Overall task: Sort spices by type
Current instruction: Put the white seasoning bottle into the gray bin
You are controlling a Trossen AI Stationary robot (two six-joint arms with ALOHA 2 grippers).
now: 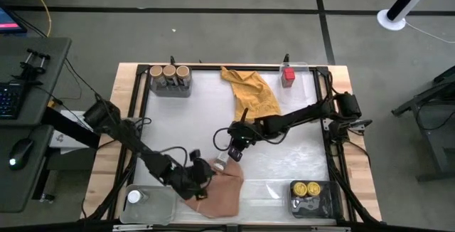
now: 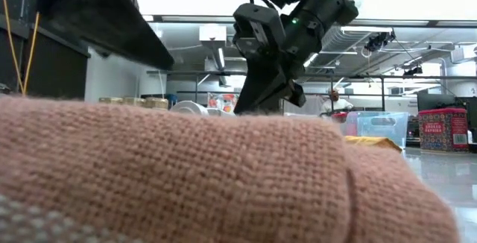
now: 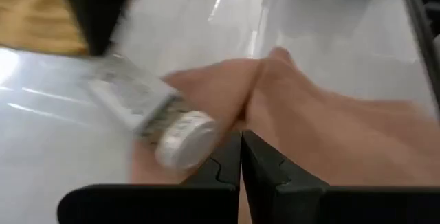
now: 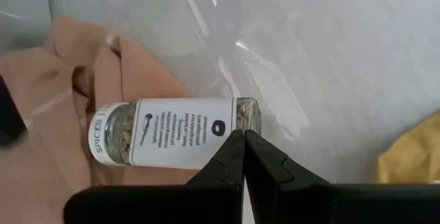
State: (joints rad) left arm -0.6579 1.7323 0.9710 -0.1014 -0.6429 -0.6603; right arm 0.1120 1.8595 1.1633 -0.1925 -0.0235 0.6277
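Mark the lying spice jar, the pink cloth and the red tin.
lying spice jar (image 4: 175, 141), right wrist view, on its white label.
pink cloth (image 1: 224, 193), high view, on its bare middle.
red tin (image 1: 288, 77), high view, on its top.

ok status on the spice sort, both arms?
Left gripper shut at the pink cloth. Right gripper shut, tips against the white-lidded jar, not holding it. Jar lies on its side, partly on the cloth.
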